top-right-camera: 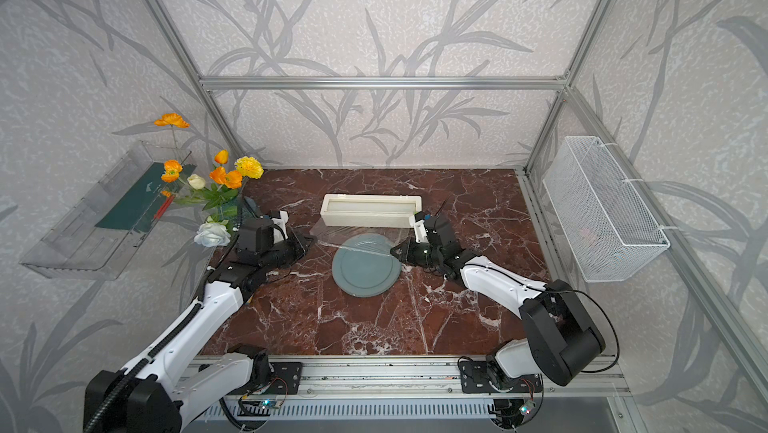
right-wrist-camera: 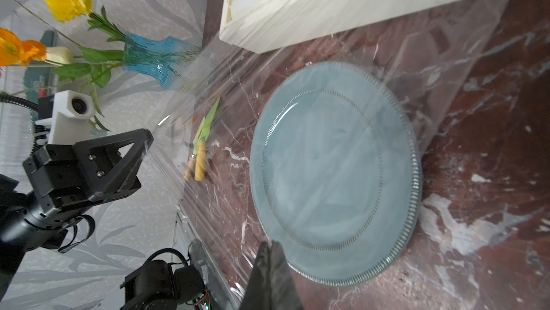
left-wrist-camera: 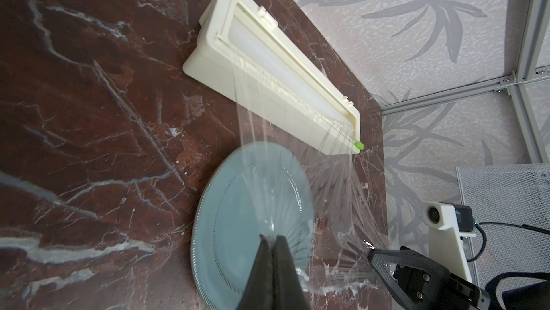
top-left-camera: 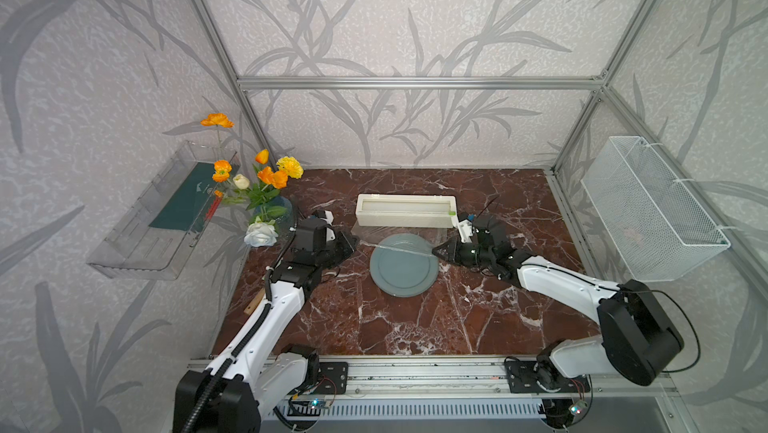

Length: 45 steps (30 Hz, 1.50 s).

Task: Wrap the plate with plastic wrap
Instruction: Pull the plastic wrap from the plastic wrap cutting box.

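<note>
The plate [top-left-camera: 405, 273] lies flat on the tabletop [top-left-camera: 457, 318] between the arms, with only its far part under the plastic wrap [left-wrist-camera: 262, 145]. The left pincer [top-left-camera: 354, 241] and right pincer [top-left-camera: 434, 251] are each clamped together on a corner of the film's free edge, stretching it taut, so this looks like the drawing-out step. The next move calls for an even pull from both arms toward the near rim, feeding more film from the dispenser box [top-left-camera: 405, 211] behind.

place: staged robot test cell | evidence: aluminium frame [top-left-camera: 419, 83]; leaf-print wall panels [top-left-camera: 415, 15]; marble-look tabletop [top-left-camera: 374, 318]; flowers [top-left-camera: 266, 177]
</note>
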Motion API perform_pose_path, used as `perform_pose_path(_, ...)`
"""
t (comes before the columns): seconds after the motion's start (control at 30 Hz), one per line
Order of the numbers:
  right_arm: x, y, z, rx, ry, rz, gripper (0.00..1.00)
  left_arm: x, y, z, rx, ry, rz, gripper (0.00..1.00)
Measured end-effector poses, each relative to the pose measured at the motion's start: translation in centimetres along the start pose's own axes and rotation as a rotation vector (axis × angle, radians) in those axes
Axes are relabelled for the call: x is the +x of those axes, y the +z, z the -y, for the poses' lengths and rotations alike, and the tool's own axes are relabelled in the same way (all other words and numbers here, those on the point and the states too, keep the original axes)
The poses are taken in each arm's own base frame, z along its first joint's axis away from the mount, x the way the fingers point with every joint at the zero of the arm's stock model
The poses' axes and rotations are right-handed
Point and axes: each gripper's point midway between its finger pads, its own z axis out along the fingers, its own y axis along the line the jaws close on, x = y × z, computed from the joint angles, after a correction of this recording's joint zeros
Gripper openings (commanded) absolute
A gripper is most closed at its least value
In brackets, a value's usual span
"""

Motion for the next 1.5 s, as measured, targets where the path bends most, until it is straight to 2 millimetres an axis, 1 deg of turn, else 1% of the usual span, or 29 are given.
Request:
perform_pose_path(0.13,1.9,0.1,0.5,0.009,-0.003,-0.038,0.0,1.5,-0.6,-0.9,-0.015,-0.006,-0.025,0.0)
perform_pose_path(0.37,3.3,0.1,0.5,0.018,-0.022,-0.074,0.0,3.0,-1.5,-1.8,-0.037,-0.013,-0.053,0.0)
perform_pose_path(0.47,4.3,0.3,1.1,0.031,-0.024,-0.098,0.0,3.9,-1.6,-2.3,-0.041,-0.014,-0.073,0.0)
perform_pose_path(0.57,5.6,0.4,2.1,0.05,-0.015,-0.125,0.0,5.6,-1.4,-3.7,-0.063,-0.025,-0.112,0.0)
perform_pose_path(0.67,6.3,0.4,2.7,0.06,-0.009,-0.141,0.0,7.1,-1.2,-5.2,-0.096,-0.041,-0.151,0.0)
perform_pose_path(0.73,6.7,0.4,3.0,0.065,-0.007,-0.15,0.0,7.8,-1.2,-5.8,-0.107,-0.047,-0.168,0.0)
perform_pose_path(1.03,8.4,0.9,4.6,0.094,0.008,-0.197,0.0,9.5,-1.3,-7.0,-0.112,-0.058,-0.2,0.0)
perform_pose_path(1.3,9.4,1.4,5.4,0.11,0.012,-0.225,0.0,10.5,-1.0,-7.9,-0.137,-0.067,-0.233,0.0)
perform_pose_path(1.5,10.1,2.0,6.4,0.13,0.026,-0.254,0.0,11.6,-0.6,-9.1,-0.166,-0.081,-0.265,0.0)
